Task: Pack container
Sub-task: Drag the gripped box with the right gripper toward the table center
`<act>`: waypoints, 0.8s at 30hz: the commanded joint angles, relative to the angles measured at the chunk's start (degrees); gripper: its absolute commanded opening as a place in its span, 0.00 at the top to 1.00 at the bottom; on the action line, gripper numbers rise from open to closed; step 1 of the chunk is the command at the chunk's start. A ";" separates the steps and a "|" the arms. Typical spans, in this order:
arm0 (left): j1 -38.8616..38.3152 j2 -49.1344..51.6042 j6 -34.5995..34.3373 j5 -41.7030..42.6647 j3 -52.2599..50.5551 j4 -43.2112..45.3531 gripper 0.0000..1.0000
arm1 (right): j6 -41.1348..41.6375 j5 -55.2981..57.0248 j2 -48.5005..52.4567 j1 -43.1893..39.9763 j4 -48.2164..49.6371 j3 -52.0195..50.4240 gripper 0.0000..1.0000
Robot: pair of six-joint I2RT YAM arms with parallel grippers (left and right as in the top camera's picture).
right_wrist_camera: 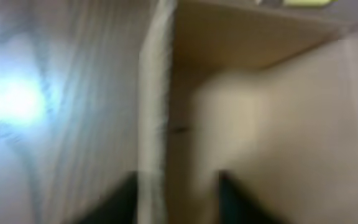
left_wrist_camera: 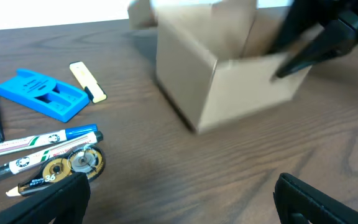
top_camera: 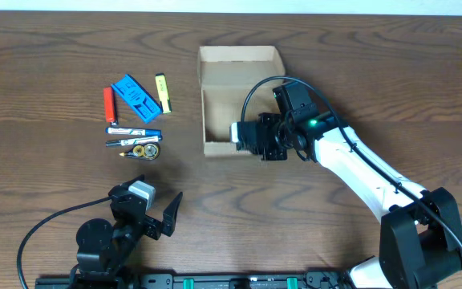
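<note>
Right fingers (right_wrist_camera: pixel 232 202) straddle the container (right_wrist_camera: pixel 157 93) wall edge, spread apart; left fingers (top_camera: pixel 172 211) gape above the table (top_camera: pixel 54 64).

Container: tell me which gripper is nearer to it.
Right. The right gripper straddles a wall of the container; the left gripper sits apart from it, near the table's front edge, off to its left.

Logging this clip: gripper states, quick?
Left gripper: open, empty.
Right gripper: astride the container wall; not gripping it.
</note>
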 commanded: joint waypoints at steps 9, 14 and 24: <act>0.44 -0.37 -0.85 0.35 -1.20 -0.09 0.05 | 15.04 -0.87 -9.18 2.99 6.34 1.09 0.01; 0.44 -0.37 -0.85 0.37 -1.20 -0.09 0.05 | 29.99 0.50 -20.26 3.32 4.72 1.07 0.01; 0.44 -0.37 -0.85 0.37 -1.20 -0.09 0.05 | 65.48 22.53 -27.69 0.13 -4.87 0.74 0.01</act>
